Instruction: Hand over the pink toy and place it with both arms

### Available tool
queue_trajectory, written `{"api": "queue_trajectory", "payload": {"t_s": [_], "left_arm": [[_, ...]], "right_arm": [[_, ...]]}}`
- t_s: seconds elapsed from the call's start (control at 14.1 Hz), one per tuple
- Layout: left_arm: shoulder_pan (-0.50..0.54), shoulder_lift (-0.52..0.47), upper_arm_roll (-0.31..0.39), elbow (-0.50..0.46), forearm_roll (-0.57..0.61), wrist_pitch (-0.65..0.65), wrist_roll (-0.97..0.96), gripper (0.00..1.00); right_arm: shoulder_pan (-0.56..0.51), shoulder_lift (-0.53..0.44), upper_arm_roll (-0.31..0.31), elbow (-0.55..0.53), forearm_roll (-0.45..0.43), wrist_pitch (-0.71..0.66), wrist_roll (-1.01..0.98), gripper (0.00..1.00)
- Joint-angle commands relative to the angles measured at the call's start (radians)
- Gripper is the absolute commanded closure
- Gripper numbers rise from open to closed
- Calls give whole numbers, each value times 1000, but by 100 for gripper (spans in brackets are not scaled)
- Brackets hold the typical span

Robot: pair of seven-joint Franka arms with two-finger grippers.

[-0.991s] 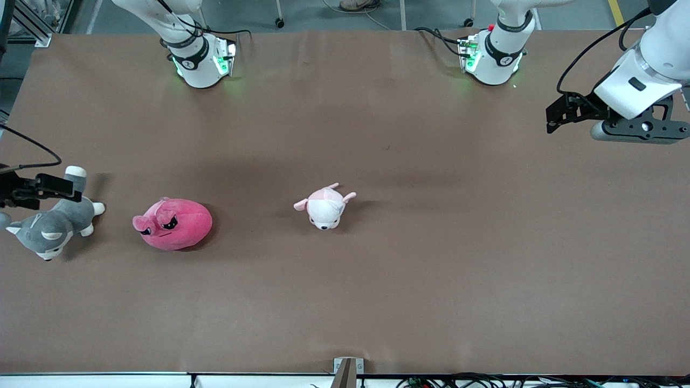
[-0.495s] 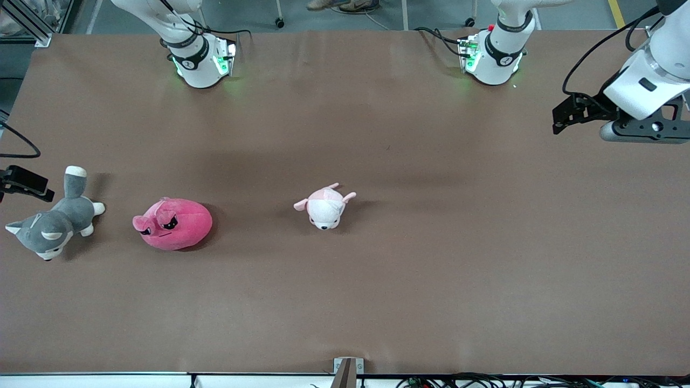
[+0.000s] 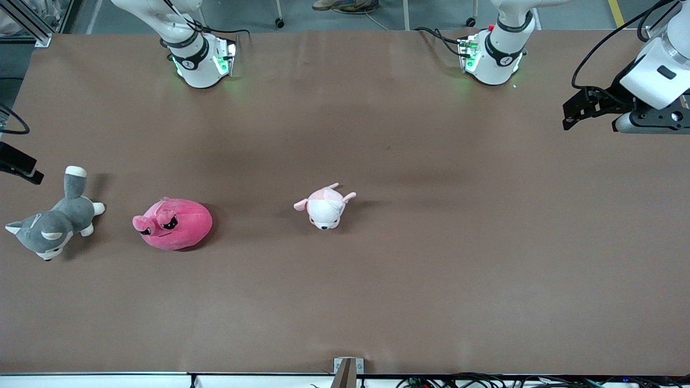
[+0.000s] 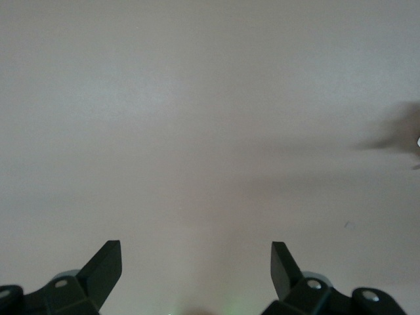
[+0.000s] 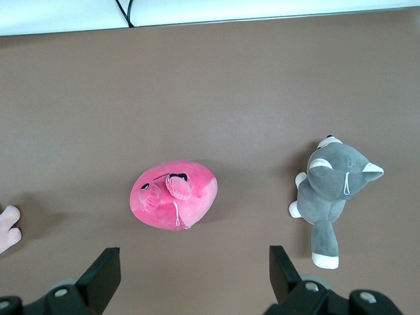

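The pink toy (image 3: pixel 172 224), a round hot-pink plush with angry black eyes, lies on the brown table toward the right arm's end. It also shows in the right wrist view (image 5: pixel 174 195). My right gripper (image 5: pixel 193 269) is open and empty, up in the air beside the toy. In the front view only a black part of it (image 3: pixel 20 163) shows at the edge, above the grey dog. My left gripper (image 3: pixel 570 112) hangs over the left arm's end of the table. It is open and empty over bare table in the left wrist view (image 4: pixel 195 262).
A grey-and-white plush dog (image 3: pixel 51 222) lies beside the pink toy, closer to the right arm's end (image 5: pixel 331 190). A small pale pink-and-white plush (image 3: pixel 325 206) lies near the table's middle. A metal bracket (image 3: pixel 347 369) sits at the table's near edge.
My right gripper has drawn away from over the grey dog toward the table's end. My left gripper has moved farther toward its own end. The toys have not moved.
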Motion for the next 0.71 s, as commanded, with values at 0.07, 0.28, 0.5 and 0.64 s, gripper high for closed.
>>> {"api": "queue_trajectory", "payload": {"t_s": [0.07, 0.28, 0.5, 0.64], "left_arm": [[7, 3, -2, 32, -4, -18, 16, 0], [7, 4, -2, 35, -4, -18, 16, 0], [7, 6, -2, 35, -2, -25, 14, 0], [7, 6, -2, 36, -4, -30, 16, 0]], "right_arm": [[0, -122, 6, -167, -16, 50, 15, 0], [0, -185, 6, -249, -16, 52, 17, 0], [-2, -207, 6, -270, -18, 46, 15, 0], [1, -228, 6, -292, -21, 47, 15, 0]]}}
